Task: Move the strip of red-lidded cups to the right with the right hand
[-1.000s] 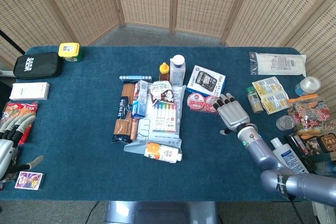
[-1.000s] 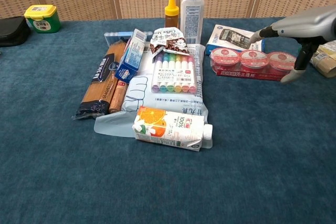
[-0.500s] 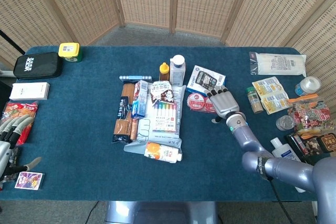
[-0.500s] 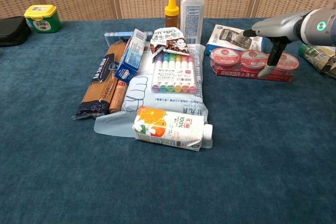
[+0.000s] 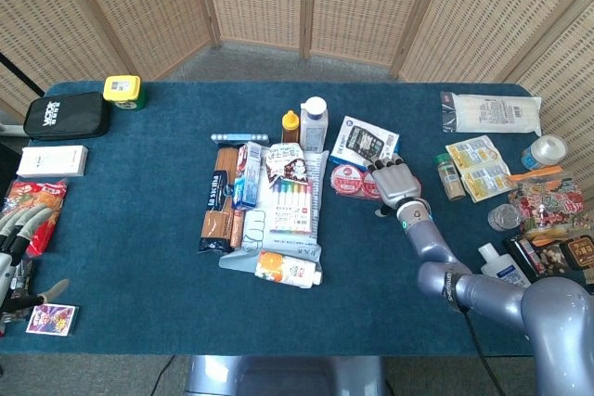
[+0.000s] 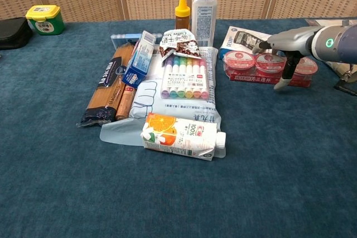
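Since a second ago our right hand (image 6: 281, 54) has travelled in from the tabletop's right side and now lies over the strip of red-lidded cups (image 6: 266, 66), thumb down at the near edge and fingers (image 5: 387, 168) draped across the lids; we judge it is touching, but cannot tell whether it grips yet. Our left hand (image 5: 20, 246) hangs released at the near left corner, holding nothing.

Nearest us lies one juice carton (image 6: 181, 136). Beyond it sits one pack of coloured markers (image 6: 184, 76) with one spaghetti packet (image 6: 106, 90) alongside. The strip, three cups in a row, rests right of centre, just in front of one blue-and-white box (image 6: 241, 38). Farthest stand one clear bottle (image 6: 203, 10) and one small amber bottle (image 6: 181, 13).

Risk as we see it: a shallow hold could let the strip slip or buckle between cups, or drag the box along.
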`<state>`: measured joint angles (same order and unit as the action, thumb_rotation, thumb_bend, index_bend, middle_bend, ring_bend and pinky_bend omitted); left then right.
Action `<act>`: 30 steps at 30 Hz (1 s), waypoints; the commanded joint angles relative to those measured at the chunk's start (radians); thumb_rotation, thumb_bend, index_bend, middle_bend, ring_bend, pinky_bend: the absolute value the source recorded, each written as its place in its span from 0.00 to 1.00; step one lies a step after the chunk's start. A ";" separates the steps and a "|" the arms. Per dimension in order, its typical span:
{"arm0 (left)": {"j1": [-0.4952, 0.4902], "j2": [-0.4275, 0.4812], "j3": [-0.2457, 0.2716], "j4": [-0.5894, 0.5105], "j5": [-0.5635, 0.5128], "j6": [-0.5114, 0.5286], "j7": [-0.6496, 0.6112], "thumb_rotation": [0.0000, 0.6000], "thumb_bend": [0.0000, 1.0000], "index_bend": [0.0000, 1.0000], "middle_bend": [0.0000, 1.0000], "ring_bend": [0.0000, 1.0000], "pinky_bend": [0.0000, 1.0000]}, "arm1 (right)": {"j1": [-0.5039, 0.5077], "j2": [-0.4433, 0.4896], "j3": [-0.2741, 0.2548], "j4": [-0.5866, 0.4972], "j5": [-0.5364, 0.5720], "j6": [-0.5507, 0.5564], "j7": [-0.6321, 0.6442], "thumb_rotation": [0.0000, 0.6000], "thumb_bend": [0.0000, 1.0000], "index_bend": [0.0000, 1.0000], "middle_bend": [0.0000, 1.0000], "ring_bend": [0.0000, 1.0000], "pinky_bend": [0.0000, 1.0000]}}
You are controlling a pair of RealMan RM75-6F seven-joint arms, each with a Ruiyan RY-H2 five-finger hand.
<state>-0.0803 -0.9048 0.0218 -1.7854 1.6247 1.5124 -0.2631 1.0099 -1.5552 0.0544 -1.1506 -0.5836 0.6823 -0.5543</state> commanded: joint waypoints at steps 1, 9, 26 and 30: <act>-0.001 -0.001 0.000 0.000 0.004 0.001 0.002 1.00 0.24 0.00 0.00 0.00 0.00 | -0.015 -0.013 0.004 0.009 -0.035 0.013 0.024 1.00 0.17 0.18 0.63 0.57 0.50; 0.000 0.000 -0.001 0.001 0.001 0.002 -0.001 1.00 0.23 0.00 0.00 0.00 0.00 | -0.063 -0.024 0.032 0.043 -0.159 0.075 0.111 1.00 0.17 0.41 0.95 1.00 1.00; -0.006 -0.006 -0.002 0.004 0.004 -0.005 -0.004 1.00 0.23 0.00 0.00 0.00 0.00 | -0.133 0.235 0.119 -0.278 -0.268 0.203 0.161 1.00 0.15 0.45 1.00 1.00 1.00; -0.006 -0.005 0.000 0.002 0.009 -0.006 -0.004 1.00 0.23 0.00 0.00 0.00 0.00 | -0.134 0.326 0.167 -0.392 -0.267 0.227 0.171 1.00 0.15 0.46 1.00 1.00 1.00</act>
<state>-0.0862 -0.9101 0.0220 -1.7837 1.6334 1.5066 -0.2668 0.8804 -1.2806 0.1885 -1.4859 -0.8466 0.8886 -0.3897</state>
